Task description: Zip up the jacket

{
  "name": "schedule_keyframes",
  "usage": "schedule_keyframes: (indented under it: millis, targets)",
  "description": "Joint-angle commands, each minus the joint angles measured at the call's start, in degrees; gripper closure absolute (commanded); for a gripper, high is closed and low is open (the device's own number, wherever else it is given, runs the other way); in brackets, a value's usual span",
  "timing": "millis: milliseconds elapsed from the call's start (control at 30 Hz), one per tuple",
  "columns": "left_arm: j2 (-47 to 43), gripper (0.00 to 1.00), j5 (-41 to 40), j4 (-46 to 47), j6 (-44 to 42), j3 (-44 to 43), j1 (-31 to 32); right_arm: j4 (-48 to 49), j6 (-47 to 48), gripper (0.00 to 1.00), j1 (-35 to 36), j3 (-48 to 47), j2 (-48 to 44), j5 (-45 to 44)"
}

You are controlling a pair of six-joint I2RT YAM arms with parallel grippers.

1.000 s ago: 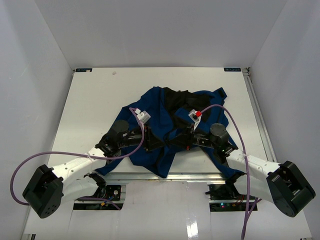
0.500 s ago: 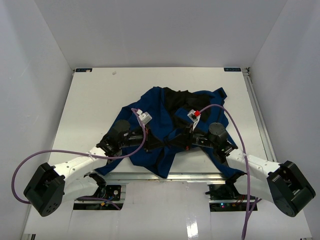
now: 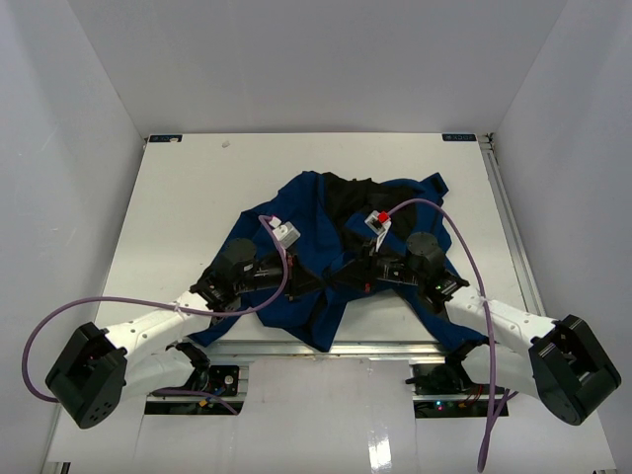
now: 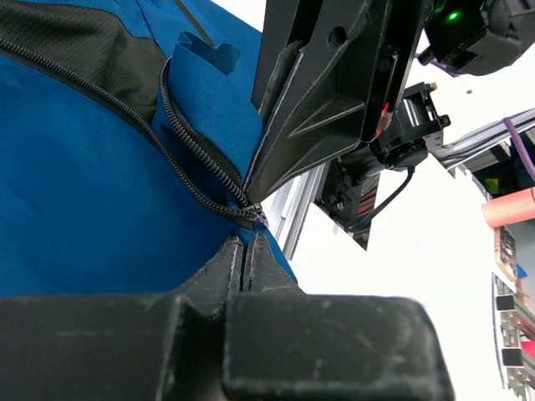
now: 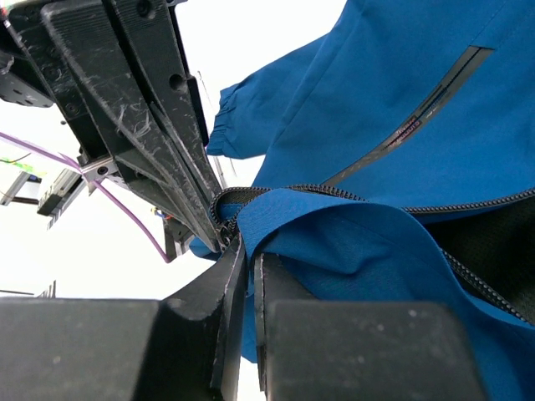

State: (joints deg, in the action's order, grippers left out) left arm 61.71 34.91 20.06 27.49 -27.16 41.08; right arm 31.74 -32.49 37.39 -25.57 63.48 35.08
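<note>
The royal-blue jacket lies spread on the table with its black lining showing at the collar. Both grippers meet at its lower front edge. My left gripper is shut on the blue hem right below the end of the black zipper. My right gripper is shut on the opposite blue front edge, beside the curled zipper teeth. Each wrist view shows the other gripper's fingers tip to tip with its own.
The white table is walled in by white panels on three sides. A metal rail runs along the near edge between the arm bases. Purple cables loop above both arms. One jacket sleeve bunches beyond the grippers.
My left gripper has closed on the jacket's hem at the zipper end. The right arm has shifted slightly left and away from its base, still shut on its edge.
</note>
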Motion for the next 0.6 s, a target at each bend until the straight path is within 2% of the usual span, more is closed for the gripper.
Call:
schedule_keyframes:
  millis: [0,200,333,467,567]
  targets:
    - [0.8,1.00,2.4,-3.0,-2.2,0.5,2.8,3.2,0.8,0.92,-1.7,-5.9,0.3,-2.5]
    - [-0.7,1.00,-0.7,-3.3,0.6,-0.4,2.4,-0.8,3.1,0.92,-1.7,-6.7,1.0,-2.9]
    - [-0.8,1.00,-0.8,-2.9,4.2,-2.1,1.1,-4.8,5.7,0.91,-1.5,-5.5,0.8,-6.9]
    - [0.5,1.00,1.4,-3.1,5.3,-3.5,0.4,-6.4,6.7,0.82,-1.4,-5.0,0.4,-8.3]
    - [0.9,1.00,2.4,-3.3,7.0,-3.9,-0.2,-7.1,6.8,0.68,-1.3,-5.3,0.2,-7.9]
